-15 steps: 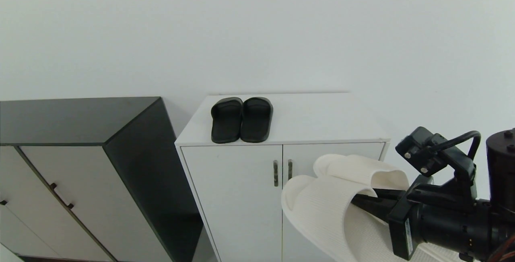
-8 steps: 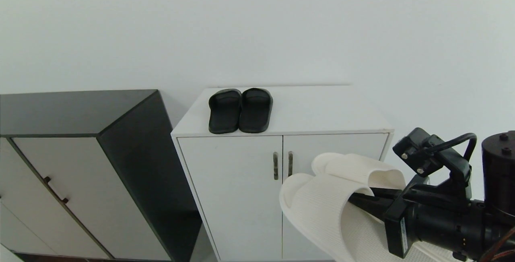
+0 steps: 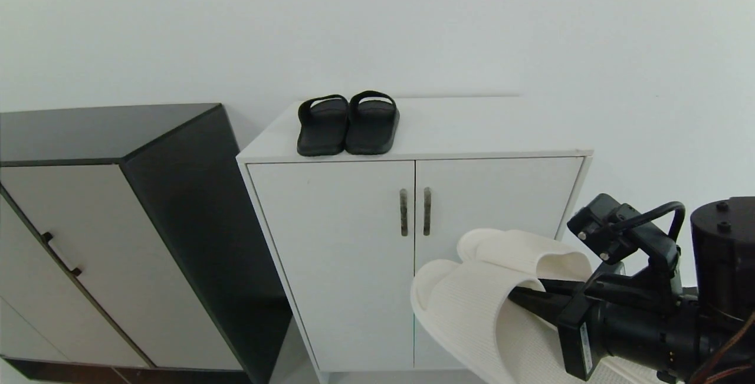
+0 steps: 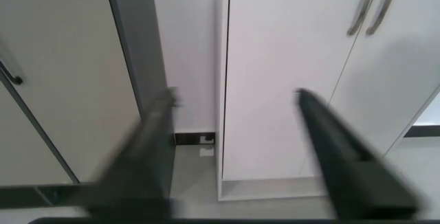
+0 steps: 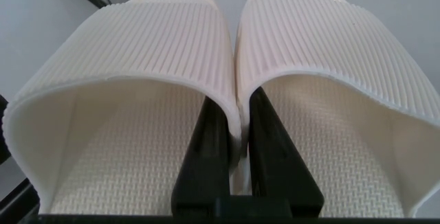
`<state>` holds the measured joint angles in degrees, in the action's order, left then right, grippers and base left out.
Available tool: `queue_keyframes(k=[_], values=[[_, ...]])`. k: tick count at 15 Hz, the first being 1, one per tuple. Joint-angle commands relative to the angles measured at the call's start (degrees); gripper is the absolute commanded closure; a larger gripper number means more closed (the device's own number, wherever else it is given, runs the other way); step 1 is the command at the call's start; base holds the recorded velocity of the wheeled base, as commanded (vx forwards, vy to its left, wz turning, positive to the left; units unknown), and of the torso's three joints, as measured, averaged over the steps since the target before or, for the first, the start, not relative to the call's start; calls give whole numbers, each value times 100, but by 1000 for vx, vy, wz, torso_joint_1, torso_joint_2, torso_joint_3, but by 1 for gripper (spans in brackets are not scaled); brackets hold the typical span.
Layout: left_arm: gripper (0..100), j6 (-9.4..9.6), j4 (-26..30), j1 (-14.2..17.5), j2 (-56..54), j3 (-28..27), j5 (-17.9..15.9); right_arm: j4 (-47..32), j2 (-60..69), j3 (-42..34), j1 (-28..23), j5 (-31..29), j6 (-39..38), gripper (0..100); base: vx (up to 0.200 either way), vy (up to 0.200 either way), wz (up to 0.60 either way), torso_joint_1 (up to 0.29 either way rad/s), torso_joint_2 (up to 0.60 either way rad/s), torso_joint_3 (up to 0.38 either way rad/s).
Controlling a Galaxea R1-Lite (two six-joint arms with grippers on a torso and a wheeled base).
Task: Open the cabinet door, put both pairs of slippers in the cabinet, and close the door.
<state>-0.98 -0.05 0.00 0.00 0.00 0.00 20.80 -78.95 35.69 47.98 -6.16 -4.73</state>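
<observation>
A white cabinet (image 3: pixel 336 254) stands against the wall with both doors shut and two vertical handles (image 3: pixel 415 212) at the centre seam. A black pair of slippers (image 3: pixel 348 123) lies on its top, left of centre. My right gripper (image 3: pixel 522 296) holds a cream ribbed pair of slippers (image 3: pixel 472 307) in front of the lower right door. Its fingers (image 5: pixel 206 148) are pushed inside both slippers, shut on their inner walls. My left gripper (image 4: pixel 235 97) is open, low before the left door (image 4: pixel 275 59), with nothing between its fingers.
A dark cabinet (image 3: pixel 177 195) with pale doors stands close on the left of the white one, with a narrow gap between them. Its dark side panel (image 4: pixel 134 38) shows beside the left gripper. Pale floor (image 4: pixel 199 176) runs under both.
The head view has shifted: the cabinets sit higher in the picture and more of the white doors shows. The right gripper keeps its hold on the cream slippers.
</observation>
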Motion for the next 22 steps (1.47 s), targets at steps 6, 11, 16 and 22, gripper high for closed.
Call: queue_keyframes(k=[6, 11, 16, 22], values=[[0, 71, 5, 0, 9, 0, -26, 74, -165, -36, 9, 0, -2, 100, 0, 0, 0, -150, 480, 325], [0, 229, 22, -9, 18, 0, -114, 399, -385, -159, 1, -8, 7, 100, 0, 0, 0, -97, 451, 353], [0, 642, -4, 0, 237, -53, -229, 715, -490, -265, 1, -17, 7, 100, 0, 0, 0, -34, 392, 352], [0, 432, -672, -70, 3762, -2004, -1283, 742, -622, -317, -8, -52, 34, 100, 0, 0, 0, 1, 35, 29]])
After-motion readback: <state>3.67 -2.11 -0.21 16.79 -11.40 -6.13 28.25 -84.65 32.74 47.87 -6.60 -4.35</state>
